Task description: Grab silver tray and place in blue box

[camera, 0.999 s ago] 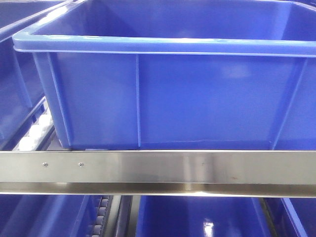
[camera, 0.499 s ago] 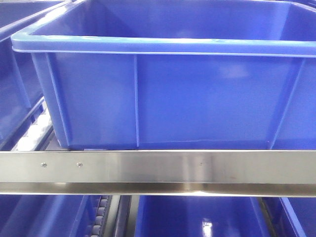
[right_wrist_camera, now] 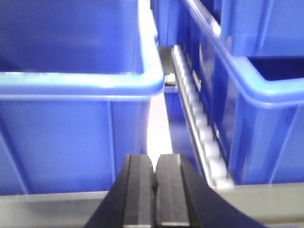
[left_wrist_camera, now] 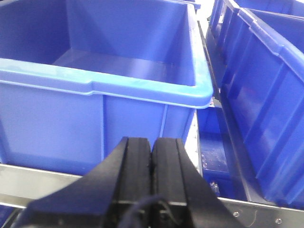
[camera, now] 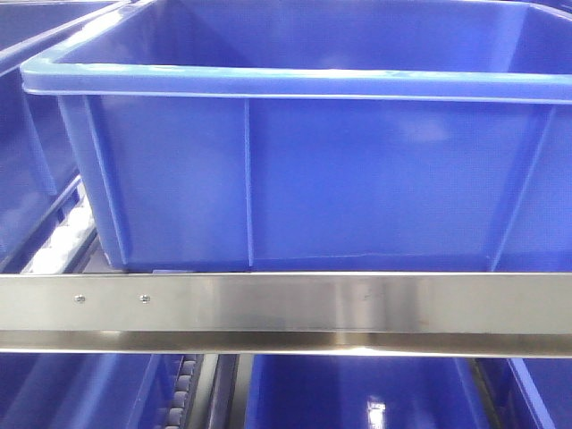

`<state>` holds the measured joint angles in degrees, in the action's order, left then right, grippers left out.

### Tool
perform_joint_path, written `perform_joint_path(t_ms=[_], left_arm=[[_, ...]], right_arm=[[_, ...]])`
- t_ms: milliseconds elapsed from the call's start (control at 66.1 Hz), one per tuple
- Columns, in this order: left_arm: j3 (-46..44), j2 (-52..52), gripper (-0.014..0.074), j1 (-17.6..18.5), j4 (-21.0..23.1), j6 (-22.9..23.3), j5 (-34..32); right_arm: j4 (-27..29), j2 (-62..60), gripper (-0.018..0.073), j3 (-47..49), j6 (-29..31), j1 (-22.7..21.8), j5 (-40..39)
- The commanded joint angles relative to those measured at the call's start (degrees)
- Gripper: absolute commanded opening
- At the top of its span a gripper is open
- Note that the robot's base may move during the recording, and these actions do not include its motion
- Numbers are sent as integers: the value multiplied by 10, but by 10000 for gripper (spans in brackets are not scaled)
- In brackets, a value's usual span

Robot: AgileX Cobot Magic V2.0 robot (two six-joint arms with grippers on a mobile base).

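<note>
The left gripper [left_wrist_camera: 151, 156] was clenched, its two black fingers pressed together with nothing between them. It hung in front of the near wall of the blue box [left_wrist_camera: 99, 90], above a steel rail [left_wrist_camera: 28, 183] of the rack. The right gripper [right_wrist_camera: 155, 180] was likewise pinched closed on nothing, facing the gap between that box and a neighbouring blue bin [right_wrist_camera: 256, 95], where a roller track [right_wrist_camera: 199, 123] ran back along the shelf.

No silver tray showed in any view. The left wrist view looked into part of the blue box and only bare blue floor was visible there; the near part of the floor was hidden behind the wall, so whether a tray lay inside could not be settled. With both grippers empty, the scene would fit a moment ahead of the tray being fetched or one after it had been dropped out of sight.

No brand, label or writing could be read anywhere; the front view showed only the steel rail [camera: 286, 304] with two small screws [camera: 80, 298]
</note>
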<state>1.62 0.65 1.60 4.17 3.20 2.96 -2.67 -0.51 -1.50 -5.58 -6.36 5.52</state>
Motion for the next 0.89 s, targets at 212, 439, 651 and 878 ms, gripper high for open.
perform_joint_path(t_ms=[212, 439, 651, 878], left_arm=[[-1, 8, -94, -1, 2, -1, -48], [-1, 8, -94, -1, 2, -1, -48], [-1, 8, -94, -1, 2, -1, -48], [-1, 8, -94, -1, 2, -1, -48]], right_arm=[[1, -13, 55, -4, 7, -3, -82], [1, -13, 55, -4, 7, -3, -82], [1, -13, 55, -4, 7, -3, -82], [1, -13, 55, -4, 7, -3, -82]])
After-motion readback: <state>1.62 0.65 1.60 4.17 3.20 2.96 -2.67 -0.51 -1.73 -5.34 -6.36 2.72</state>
